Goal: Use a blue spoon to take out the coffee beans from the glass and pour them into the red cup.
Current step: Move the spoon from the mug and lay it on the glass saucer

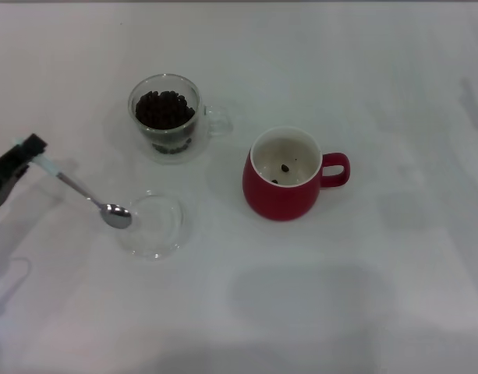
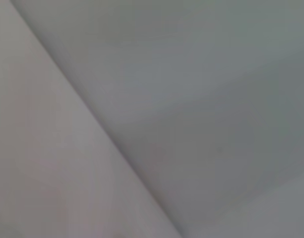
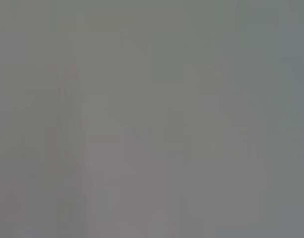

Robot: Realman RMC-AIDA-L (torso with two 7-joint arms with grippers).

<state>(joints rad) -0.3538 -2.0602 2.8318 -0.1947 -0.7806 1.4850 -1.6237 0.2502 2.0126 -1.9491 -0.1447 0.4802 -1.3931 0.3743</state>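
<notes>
In the head view my left gripper (image 1: pixel 28 152) at the left edge is shut on the pale handle of the blue spoon (image 1: pixel 90 196). The spoon slants down to the right, and its empty metal bowl (image 1: pixel 116 215) hangs at the left rim of a flat clear glass saucer (image 1: pixel 167 230). The glass (image 1: pixel 167 117) with a clear side handle stands behind, filled with dark coffee beans (image 1: pixel 164 107). The red cup (image 1: pixel 285 175) stands to the right, handle pointing right, with two or three beans inside. My right gripper is out of view.
The white table (image 1: pixel 363 296) carries nothing else. The left wrist view and the right wrist view show only plain grey surface.
</notes>
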